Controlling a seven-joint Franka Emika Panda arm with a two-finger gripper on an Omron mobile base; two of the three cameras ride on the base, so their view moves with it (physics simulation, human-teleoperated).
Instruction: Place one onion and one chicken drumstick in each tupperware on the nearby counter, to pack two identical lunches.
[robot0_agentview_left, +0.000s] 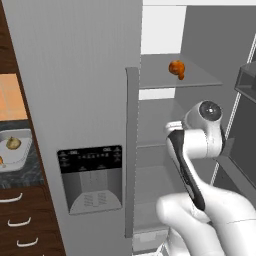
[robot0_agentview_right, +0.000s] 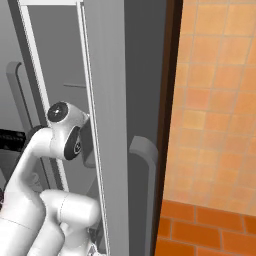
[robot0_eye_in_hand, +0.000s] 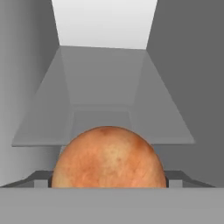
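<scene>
An open grey fridge takes up the left base view: on an upper shelf (robot0_agentview_left: 200, 80), well above the arm's elbow, lies a chicken drumstick (robot0_agentview_left: 176, 69), bulb up and to the left, its thin bone end slanting down and to the right toward the shelf's front. Far left, on the dark surface (robot0_agentview_left: 27, 167), a tupperware (robot0_agentview_left: 25, 150) already holds one onion (robot0_agentview_left: 13, 143). The right base view gives the open fridge door (robot0_agentview_right: 107, 125) edge-on beside the orange tiled wall, with the arm reaching past it into the cavity. In the hand view a second onion (robot0_eye_in_hand: 109, 158) sits right at the hand, round, with no long axis to speak of; the jaws stand wide, but whether they grip it I cannot tell. A smooth ball could roll out of a loose pinch, and the arm may clip the door on withdrawing.
</scene>
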